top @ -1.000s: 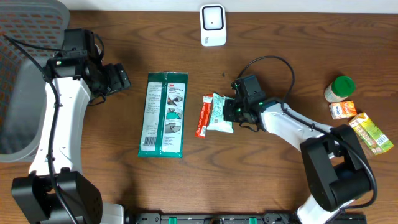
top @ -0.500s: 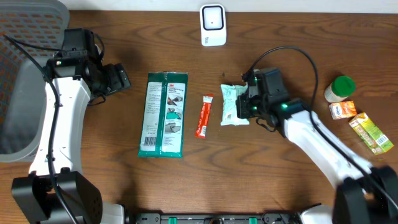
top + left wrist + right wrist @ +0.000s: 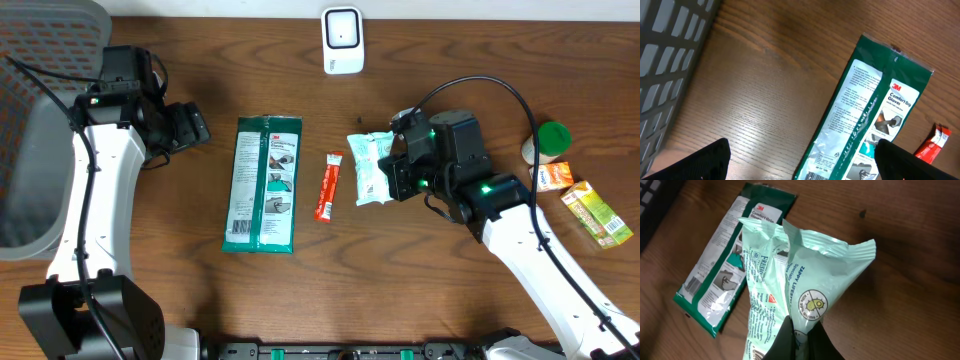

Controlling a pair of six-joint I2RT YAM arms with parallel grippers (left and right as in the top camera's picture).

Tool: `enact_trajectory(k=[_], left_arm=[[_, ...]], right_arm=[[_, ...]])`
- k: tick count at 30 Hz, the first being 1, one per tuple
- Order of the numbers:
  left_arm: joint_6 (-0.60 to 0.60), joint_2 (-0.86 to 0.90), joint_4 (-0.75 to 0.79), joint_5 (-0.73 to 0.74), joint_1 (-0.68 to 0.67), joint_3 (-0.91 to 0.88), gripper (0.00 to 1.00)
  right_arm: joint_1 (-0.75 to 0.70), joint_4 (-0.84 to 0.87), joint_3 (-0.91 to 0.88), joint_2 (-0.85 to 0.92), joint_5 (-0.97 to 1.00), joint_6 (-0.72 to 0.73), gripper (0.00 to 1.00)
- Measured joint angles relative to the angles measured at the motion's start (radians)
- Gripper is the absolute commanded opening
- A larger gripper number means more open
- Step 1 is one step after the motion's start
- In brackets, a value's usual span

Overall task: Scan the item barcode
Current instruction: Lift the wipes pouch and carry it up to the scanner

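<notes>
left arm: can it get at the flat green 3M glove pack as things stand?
Probably yes. The left gripper is open and empty, just beside the flat green 3M glove pack, with only bare wooden table between them.

pale green pouch [image 3: 371, 168] in right gripper [image 3: 391, 172], near red sachet [image 3: 327, 187] and white scanner [image 3: 342, 40]

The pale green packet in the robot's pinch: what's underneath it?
Beneath the pale green packet, pinched by the right gripper, bare wooden table shows at its edges. The spot straight below is hidden.
</notes>
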Motion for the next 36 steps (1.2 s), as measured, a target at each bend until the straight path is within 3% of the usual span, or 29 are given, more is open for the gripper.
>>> enact_trajectory(k=[36], left_arm=[[0.000, 0.000, 0.000, 0.000, 0.000, 0.000, 0.92]], right_arm=[[0.000, -0.077, 0.000, 0.000, -0.029, 0.000, 0.01]])
